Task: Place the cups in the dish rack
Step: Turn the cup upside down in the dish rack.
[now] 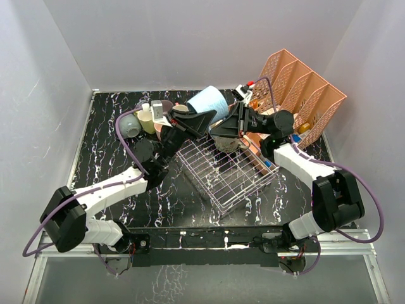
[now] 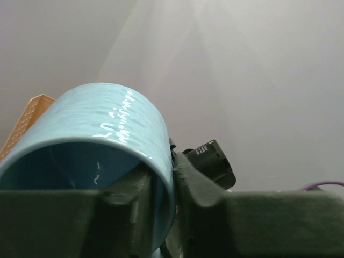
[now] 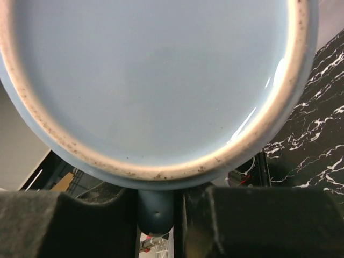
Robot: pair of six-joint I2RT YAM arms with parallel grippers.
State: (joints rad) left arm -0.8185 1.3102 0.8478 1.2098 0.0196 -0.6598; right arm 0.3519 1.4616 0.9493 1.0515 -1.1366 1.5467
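Observation:
A light blue cup (image 1: 209,101) is held in the air above the far end of the dish rack (image 1: 235,182), between both arms. My left gripper (image 1: 214,114) is shut on its rim; in the left wrist view one finger sits inside the cup (image 2: 107,123) and the other outside. My right gripper (image 1: 230,116) is shut on the cup's handle (image 3: 155,210), and the cup's pale base (image 3: 156,70) fills the right wrist view. More cups (image 1: 147,119) cluster at the back left of the table. A brownish cup (image 1: 228,143) sits in the rack under the grippers.
A salmon-pink lattice organiser (image 1: 300,90) stands at the back right, close behind the right arm. The wire rack lies diagonally mid-table. Small items lie between the rack and the organiser (image 1: 256,155). White walls close in the table on three sides.

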